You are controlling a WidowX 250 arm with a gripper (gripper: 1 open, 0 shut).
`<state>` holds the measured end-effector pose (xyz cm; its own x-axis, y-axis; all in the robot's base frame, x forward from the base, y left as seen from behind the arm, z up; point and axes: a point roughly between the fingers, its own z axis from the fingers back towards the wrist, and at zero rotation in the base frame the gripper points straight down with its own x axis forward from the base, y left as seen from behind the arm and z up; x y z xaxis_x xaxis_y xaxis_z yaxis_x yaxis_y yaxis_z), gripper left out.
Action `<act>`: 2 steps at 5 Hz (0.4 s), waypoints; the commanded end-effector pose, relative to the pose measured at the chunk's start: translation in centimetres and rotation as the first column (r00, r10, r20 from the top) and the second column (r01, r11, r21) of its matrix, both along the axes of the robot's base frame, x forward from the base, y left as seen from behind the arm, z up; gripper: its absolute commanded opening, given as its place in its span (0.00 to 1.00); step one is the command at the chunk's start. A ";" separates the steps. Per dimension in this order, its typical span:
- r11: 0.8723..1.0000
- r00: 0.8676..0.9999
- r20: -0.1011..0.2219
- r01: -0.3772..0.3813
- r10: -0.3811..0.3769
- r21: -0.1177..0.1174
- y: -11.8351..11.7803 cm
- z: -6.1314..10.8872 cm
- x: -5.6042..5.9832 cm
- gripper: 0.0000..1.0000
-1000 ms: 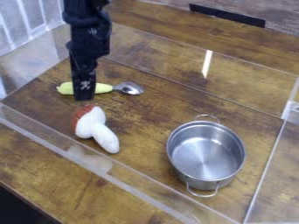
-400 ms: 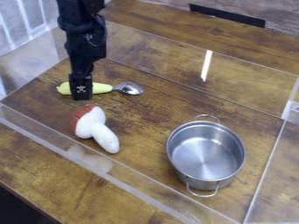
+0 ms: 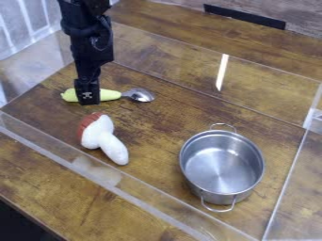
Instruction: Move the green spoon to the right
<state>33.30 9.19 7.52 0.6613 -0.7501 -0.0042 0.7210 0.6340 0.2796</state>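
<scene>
The green spoon (image 3: 111, 94) lies flat on the wooden table, its yellow-green handle pointing left and its small silver bowl (image 3: 139, 95) to the right. My black gripper (image 3: 86, 95) points down onto the middle of the handle, covering part of it. The jaws stand open astride the handle, and I cannot tell whether the fingertips touch it. The spoon still rests on the table.
A white mushroom-shaped toy with a red cap (image 3: 104, 138) lies in front of the spoon. A steel pot (image 3: 221, 166) stands at the front right. Clear plastic walls (image 3: 75, 160) ring the work area.
The arm has leaned slightly left and its upper part has shifted. The gripper tip stays over the spoon handle; the spoon has not moved.
</scene>
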 end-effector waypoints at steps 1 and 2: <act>1.000 0.997 0.073 -0.019 0.018 0.015 1.1 1.4 1.3 1.00; 0.999 0.995 0.090 -0.034 0.032 0.015 1.3 0.8 0.6 1.00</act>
<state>33.67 9.78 6.59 0.6749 -0.7376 0.0202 0.6977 0.6468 0.3081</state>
